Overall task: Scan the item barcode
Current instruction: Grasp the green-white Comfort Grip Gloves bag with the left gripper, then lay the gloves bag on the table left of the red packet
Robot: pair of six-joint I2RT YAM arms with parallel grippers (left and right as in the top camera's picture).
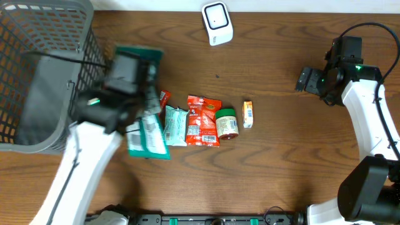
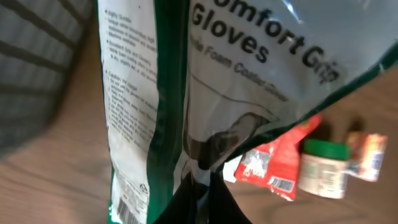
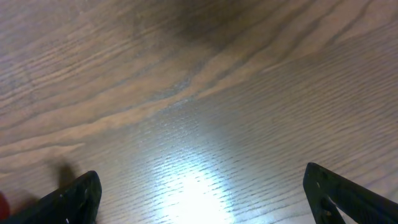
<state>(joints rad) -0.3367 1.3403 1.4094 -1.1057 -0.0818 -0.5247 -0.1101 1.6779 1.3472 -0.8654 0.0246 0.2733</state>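
A green and white bag of comfort grip gloves [image 2: 242,81] hangs lifted off the table, with my left gripper [image 2: 211,194] shut on its lower edge. A barcode [image 2: 127,213] shows on the bag's white side panel at the bottom left. From overhead, the same bag [image 1: 149,136] sticks out below the blurred left wrist [image 1: 128,78], beside the row of items. The white scanner [image 1: 217,23] stands at the table's far edge, centre. My right gripper [image 1: 309,80] is at the far right; in its wrist view it [image 3: 205,202] stands open over bare wood.
A grey wire basket [image 1: 44,69] fills the far left corner. On the table lie a teal packet [image 1: 175,125], a red packet [image 1: 203,120], a green-lidded jar [image 1: 226,121] and a small orange box [image 1: 247,114].
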